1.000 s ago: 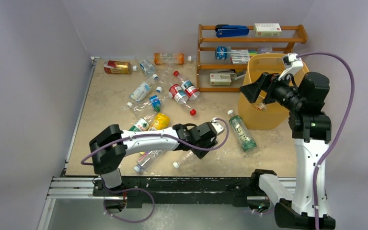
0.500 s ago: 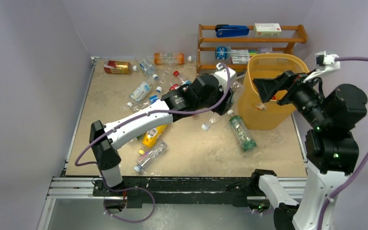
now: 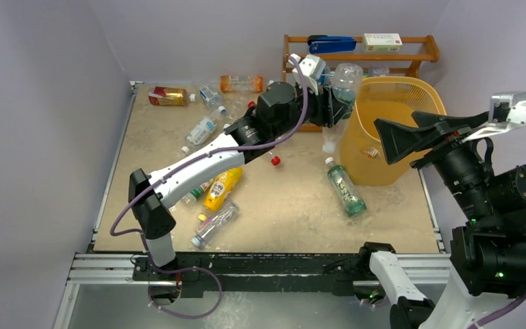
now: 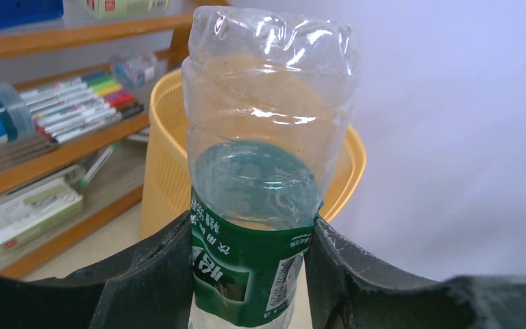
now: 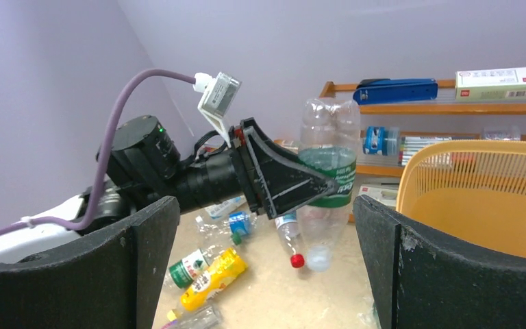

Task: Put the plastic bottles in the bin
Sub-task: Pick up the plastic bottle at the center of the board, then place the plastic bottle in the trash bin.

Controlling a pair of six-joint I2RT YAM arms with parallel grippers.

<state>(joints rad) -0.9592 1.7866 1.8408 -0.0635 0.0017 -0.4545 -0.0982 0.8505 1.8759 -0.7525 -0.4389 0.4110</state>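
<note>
My left gripper (image 3: 337,103) is shut on a clear plastic bottle (image 3: 343,81) with a green label (image 4: 246,274). The bottle hangs base up, white cap down, just left of the yellow-orange bin (image 3: 401,83). In the left wrist view the bin's rim (image 4: 163,89) shows behind the held bottle (image 4: 267,103). My right gripper (image 3: 383,140) hovers open over the bin's near side with nothing between its fingers; its own view shows the held bottle (image 5: 327,137) and the bin (image 5: 479,178). Several more bottles lie on the table: green-labelled (image 3: 344,188), yellow (image 3: 222,186), clear (image 3: 214,225).
A brown wooden shelf rack (image 3: 356,58) stands behind the bin, with a blue stapler (image 3: 332,44), a white box (image 3: 382,42) and pens on it. An amber bottle (image 3: 168,96) and an orange bottle (image 3: 241,83) lie at the table's far side.
My left arm has lifted the green-labelled bottle from the table's near side and swung it up to the bin's left rim. My right gripper has drawn back and right, staying open.
</note>
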